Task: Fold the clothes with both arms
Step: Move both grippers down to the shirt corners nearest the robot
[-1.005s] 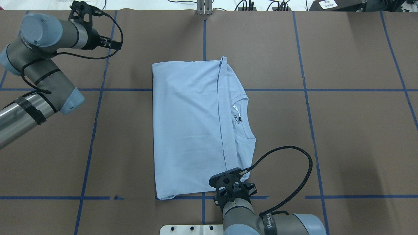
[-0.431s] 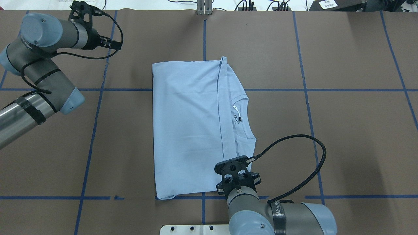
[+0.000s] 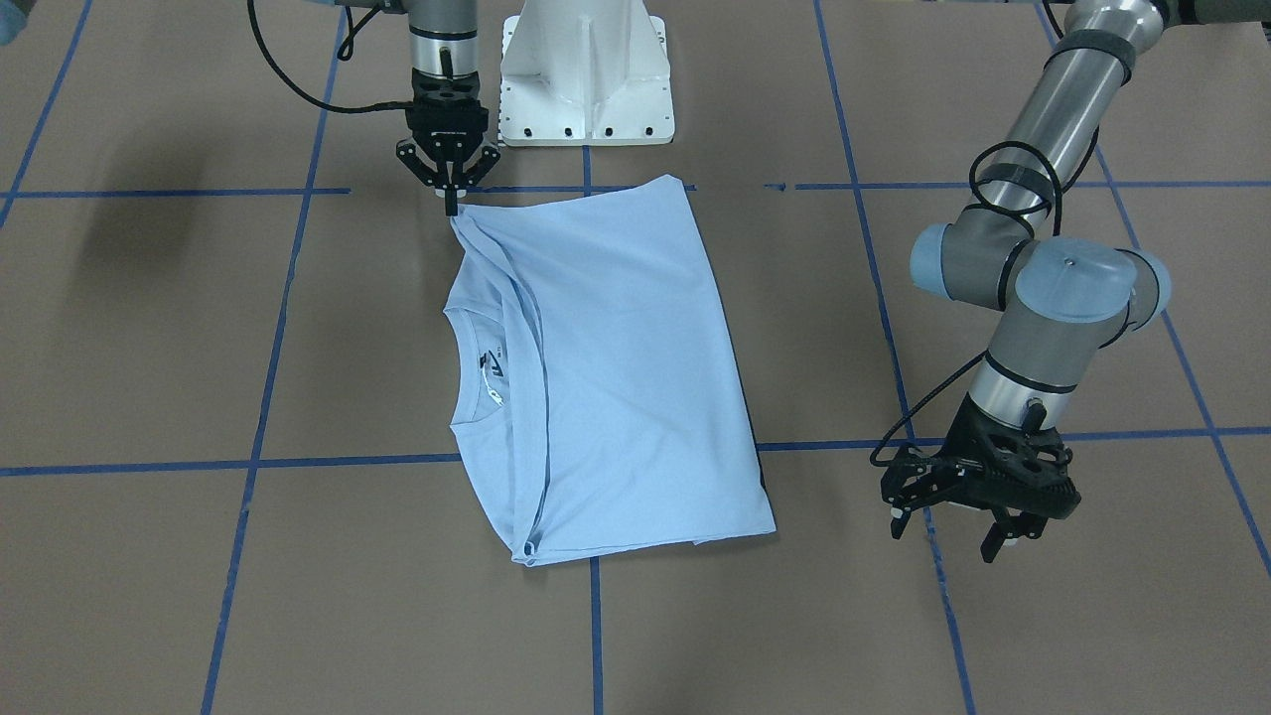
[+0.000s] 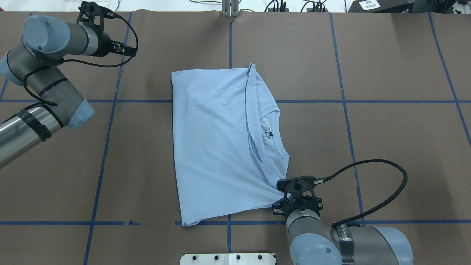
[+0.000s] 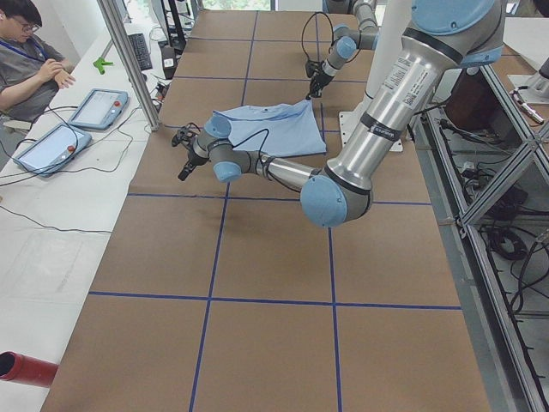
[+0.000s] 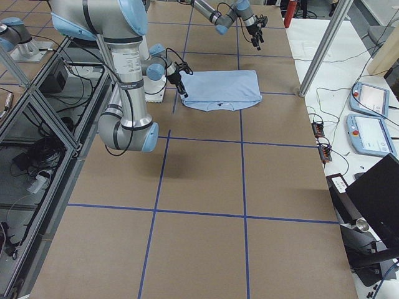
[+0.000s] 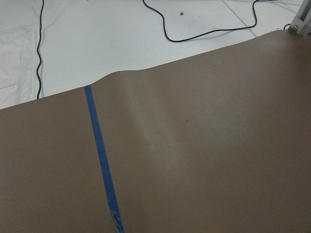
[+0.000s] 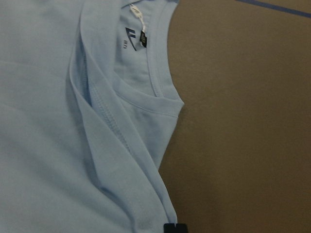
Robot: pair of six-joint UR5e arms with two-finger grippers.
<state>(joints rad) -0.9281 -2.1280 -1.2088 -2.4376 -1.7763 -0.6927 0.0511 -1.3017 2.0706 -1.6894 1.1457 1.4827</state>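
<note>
The light blue T-shirt [image 4: 213, 140] lies folded in the middle of the brown table, with its collar and dark neck label [image 4: 269, 134] facing the right side. My right gripper [image 3: 453, 204] is shut on the shirt's near collar-side corner, and the cloth is stretched into creases toward it. In the right wrist view that shirt corner [image 8: 155, 204] runs down to a fingertip [image 8: 175, 227] at the bottom edge. My left gripper [image 3: 948, 536] hovers open over bare table at the far left, well apart from the shirt [image 3: 616, 367]. The palm print is hidden.
The white pedestal base [image 3: 586, 70] stands at the near edge just behind the shirt. Blue tape lines [image 4: 106, 147] grid the table cover. A metal post [image 4: 230, 8] and cables sit at the far edge. A person and two tablets [image 5: 99, 107] are beyond it.
My right gripper has moved to the right in the overhead view, dragging the shirt's near corner with it. The near hem now slants. The left arm has stayed still.
</note>
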